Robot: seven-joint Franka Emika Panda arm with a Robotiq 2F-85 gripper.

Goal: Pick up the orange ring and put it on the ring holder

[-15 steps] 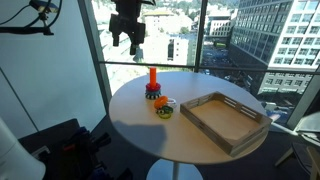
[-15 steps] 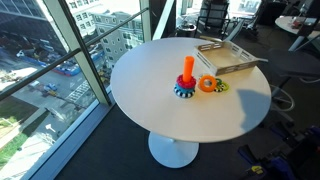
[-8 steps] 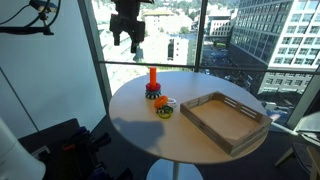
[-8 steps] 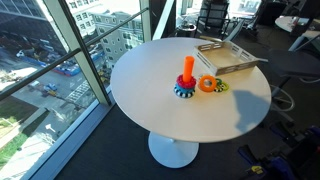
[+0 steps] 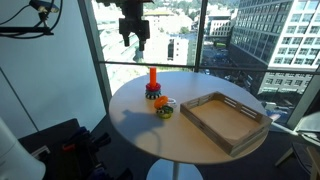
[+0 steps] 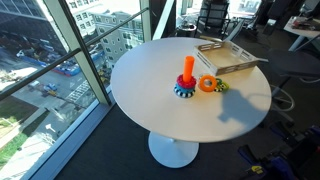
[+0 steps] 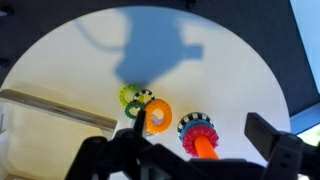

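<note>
Item: orange ring (image 6: 208,84), tilted on the table (image 6: 150,115) well in from its edges, just beside the ring holder (image 6: 187,70); gripper (image 5: 134,33) high above, jaws apart, empty; advised: descend straight, pinching one rim only.

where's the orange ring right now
In an exterior view the ring lies on the table beside the holder, between it and the tray, against a green ring.

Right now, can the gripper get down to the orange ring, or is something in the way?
Probably yes. The gripper hangs open high above the table, and the orange ring lies uncovered beside the ring holder; only that upright peg stands close.
</note>
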